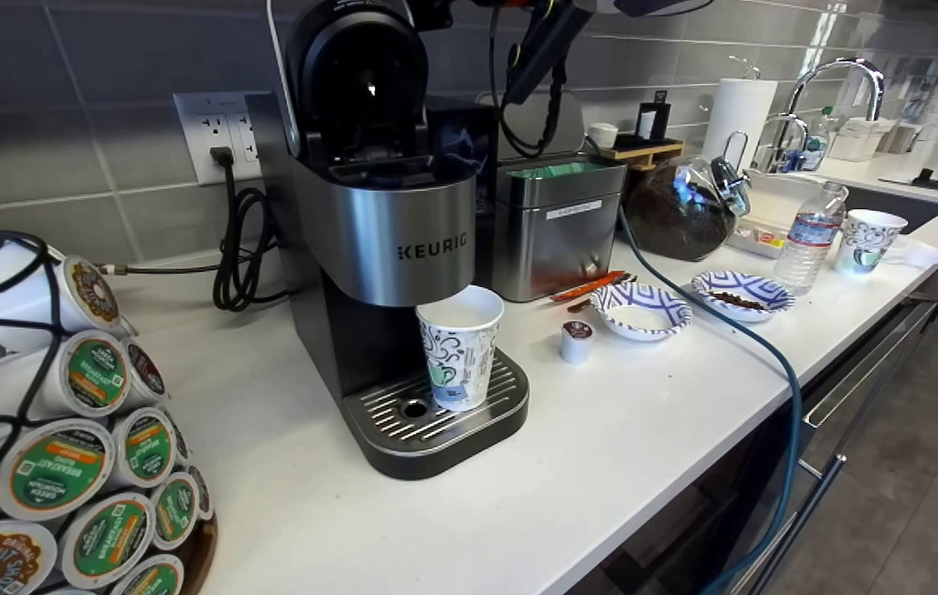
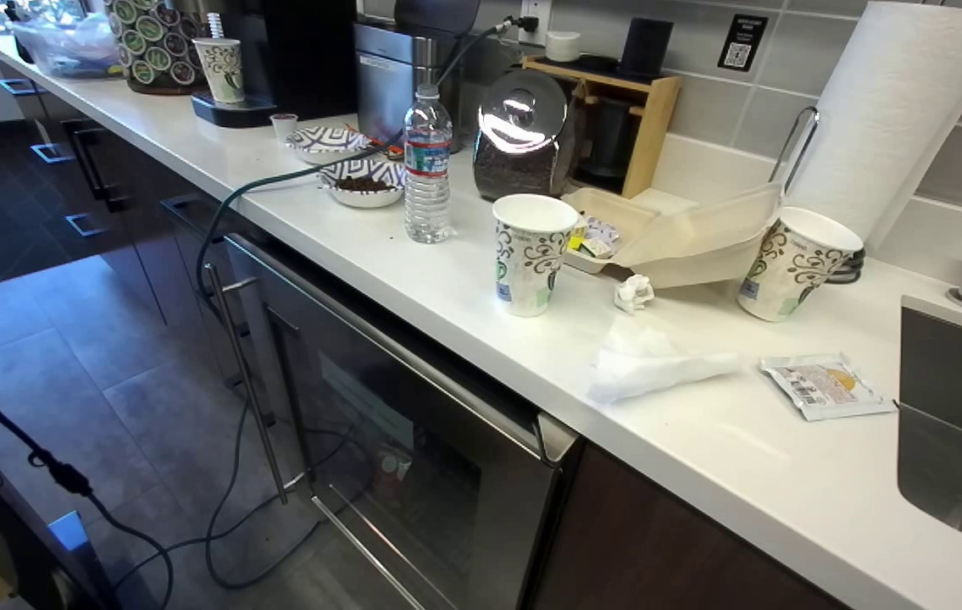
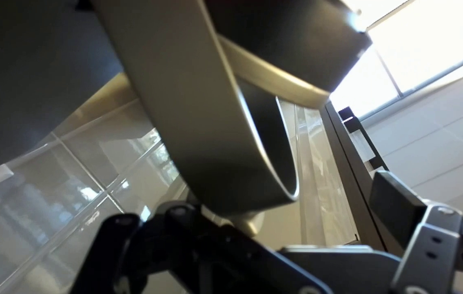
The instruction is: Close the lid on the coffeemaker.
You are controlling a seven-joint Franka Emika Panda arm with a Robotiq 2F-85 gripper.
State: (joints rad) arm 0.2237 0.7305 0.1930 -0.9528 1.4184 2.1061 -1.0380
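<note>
The coffeemaker [image 1: 402, 240] is a tall silver and black Keurig on the counter. Its lid [image 1: 365, 83] stands raised, with the glossy black inside facing forward. In an exterior view only the machine's black body [image 2: 311, 59] shows at the top edge, with the lid out of view. In the wrist view a silver-grey curved band of the lid [image 3: 198, 110] is very close. My gripper [image 3: 288, 212] is open, its fingers wide apart and nothing held. One finger is close by the band; contact cannot be told. A black part of my gripper [image 1: 435, 15] shows beside the raised lid.
A paper cup [image 1: 459, 355] stands on the drip tray. A pod rack [image 1: 64, 463] is in front, and a steel bin [image 1: 559, 231] stands beside the machine. A coffee pod [image 1: 577, 342], bowls [image 1: 642, 314] and a bottle [image 2: 428, 169] lie farther along. A blue-green cable [image 1: 766, 347] crosses the counter.
</note>
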